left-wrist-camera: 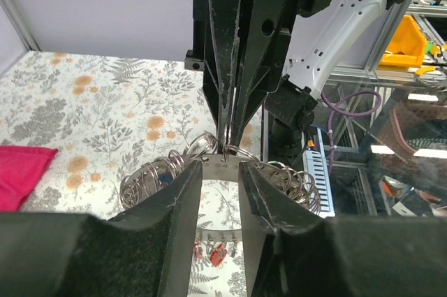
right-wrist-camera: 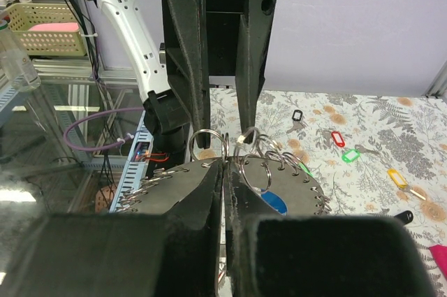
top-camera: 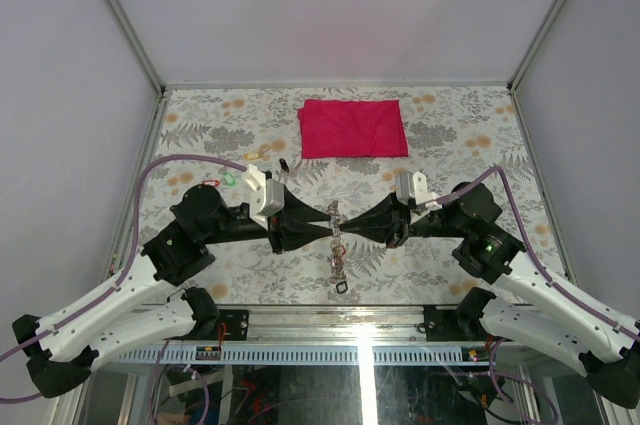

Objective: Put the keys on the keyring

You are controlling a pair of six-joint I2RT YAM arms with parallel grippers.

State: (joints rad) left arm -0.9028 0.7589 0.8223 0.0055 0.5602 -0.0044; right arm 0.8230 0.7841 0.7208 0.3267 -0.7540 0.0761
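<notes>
My two grippers meet tip to tip above the table's middle with the keyring (top-camera: 337, 232) between them. The keyring (right-wrist-camera: 290, 184) is a flat dark grey ring with small wire rings all round its rim. My right gripper (right-wrist-camera: 223, 168) is shut on its near rim. My left gripper (left-wrist-camera: 221, 172) stands open, its fingertips (right-wrist-camera: 204, 140) either side of the small rings on the rim (left-wrist-camera: 222, 164). A blue tag (right-wrist-camera: 274, 203) and red tags (left-wrist-camera: 219, 255) hang from the ring. Loose keys lie on the table: black (right-wrist-camera: 297, 115), red (right-wrist-camera: 337, 138), green (right-wrist-camera: 349, 154) and yellow (right-wrist-camera: 396, 178).
A folded red cloth (top-camera: 352, 128) lies at the back middle. The loose keys (top-camera: 228, 178) lie just behind the left arm's wrist. Grey walls close in three sides. Beyond the near table edge (top-camera: 330, 307) are cables and a rack.
</notes>
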